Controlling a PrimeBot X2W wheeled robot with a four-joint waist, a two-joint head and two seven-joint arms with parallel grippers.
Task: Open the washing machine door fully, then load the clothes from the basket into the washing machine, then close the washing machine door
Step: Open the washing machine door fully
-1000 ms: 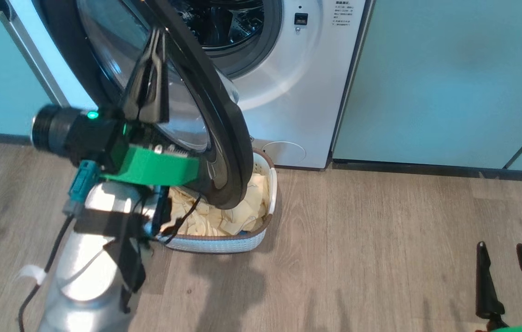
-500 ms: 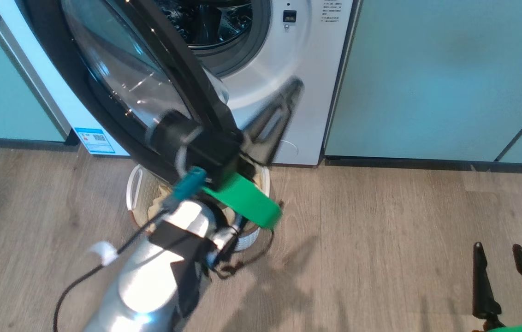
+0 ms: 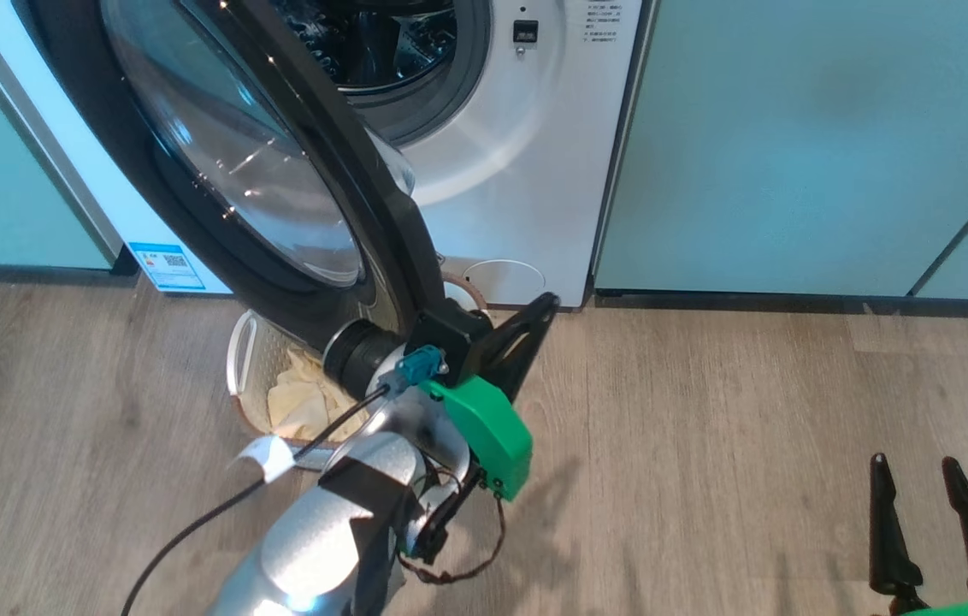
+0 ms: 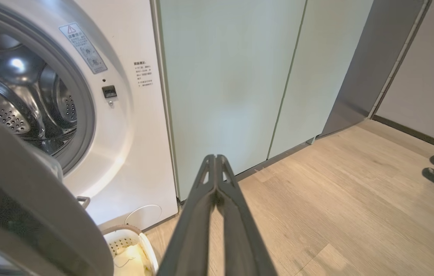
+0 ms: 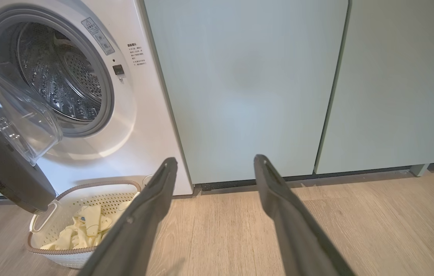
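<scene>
The washing machine (image 3: 518, 171) stands with its door (image 3: 279, 171) swung out to the left, so the steel drum (image 5: 60, 76) shows. The basket (image 3: 243, 368) sits on the floor under the door's lower rim, with pale yellow clothes (image 3: 296, 398) inside. My left gripper (image 3: 545, 304) is shut and holds nothing. It points up and right just past the door's bottom edge, above the basket's right end. In the left wrist view its fingers (image 4: 215, 180) are pressed together. My right gripper (image 3: 913, 466) is open at the lower right, far from the basket, and its fingers (image 5: 163, 180) stand wide apart.
Pale green cabinet panels (image 3: 792, 145) flank the machine on both sides. Wooden floor (image 3: 706, 445) stretches between the basket and my right gripper. A dark baseboard (image 3: 792, 301) runs under the cabinets. A loose cable (image 3: 193, 530) hangs from my left forearm.
My left gripper has come off the door's glass and swung down and right to the door's bottom edge. The head camera has shifted slightly. The right gripper stays put.
</scene>
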